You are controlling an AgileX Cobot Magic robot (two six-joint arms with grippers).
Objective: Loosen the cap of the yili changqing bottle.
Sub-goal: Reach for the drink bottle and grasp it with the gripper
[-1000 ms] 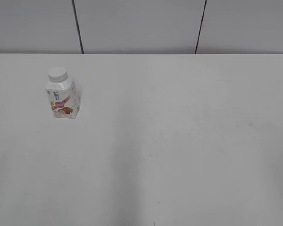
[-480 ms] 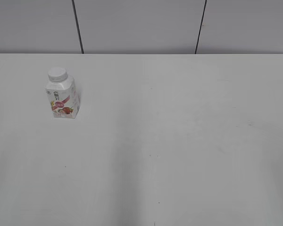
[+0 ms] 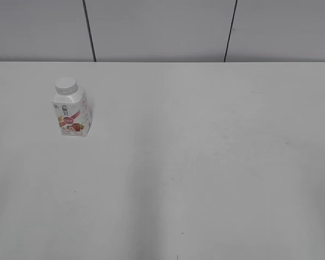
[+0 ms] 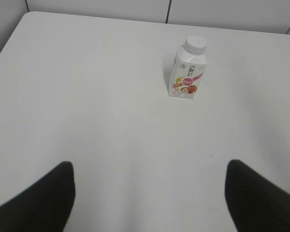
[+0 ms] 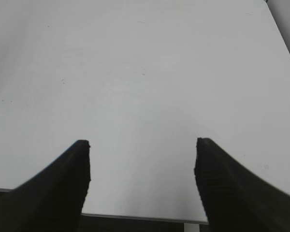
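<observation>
**Two open grippers, one bottle untouched**

Two dark fingers [image 5: 58,188] fill the bottom of the right wrist view, spread wide with bare table [image 5: 145,72] between them; the right gripper [image 5: 142,159] is open and holds nothing. That view shows the table's near edge under the fingers and its right edge at the upper corner, but no bottle.

The left wrist view shows the left gripper [image 4: 147,188] the same way: two blurred dark fingertips [image 4: 38,203] at the lower corners, well apart, nothing between them. Farther up the table, well clear of the fingers, the bottle [image 4: 187,72] stands upright with its cap [image 4: 195,43] on the neck and the pink-red strawberry label facing the camera.

The exterior view shows neither arm. There the bottle [image 3: 71,111] stands alone on the far left part of the table [image 3: 206,162], its cap [image 3: 65,85] on top. Behind the table's far edge runs a grey panelled wall [image 3: 162,30] with two dark seams.
</observation>
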